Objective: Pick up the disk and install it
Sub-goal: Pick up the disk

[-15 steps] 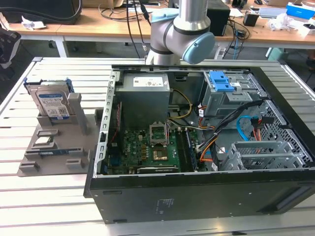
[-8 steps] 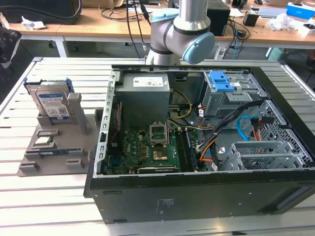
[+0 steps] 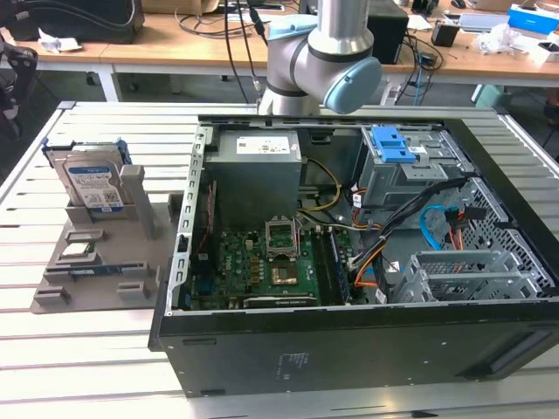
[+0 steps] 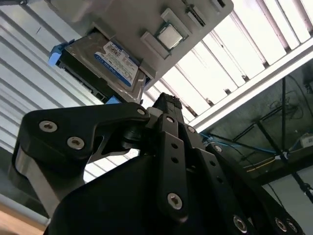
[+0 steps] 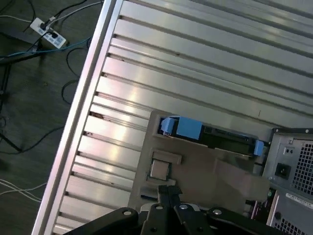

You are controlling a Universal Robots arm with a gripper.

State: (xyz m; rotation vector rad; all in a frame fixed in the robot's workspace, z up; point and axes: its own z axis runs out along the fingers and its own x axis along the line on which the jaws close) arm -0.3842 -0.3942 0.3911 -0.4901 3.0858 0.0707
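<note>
End effector (image 5: 168, 190), pressed together (empty), points down at the disk (image 5: 210, 136) in its holder (image 5: 205, 169).

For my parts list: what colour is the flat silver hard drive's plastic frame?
Bright blue frame, clearest in the first wrist view.

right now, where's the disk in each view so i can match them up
Exterior view: the disk stands on edge in the grey holder, at the exterior view's left, beside the computer case.
Second wrist view: the disk shows its label side, slotted in the holder.
First wrist view: the disk is edge-on, blue carrier showing, at the holder's rim.
Shared landmark: the grey holder.
</note>
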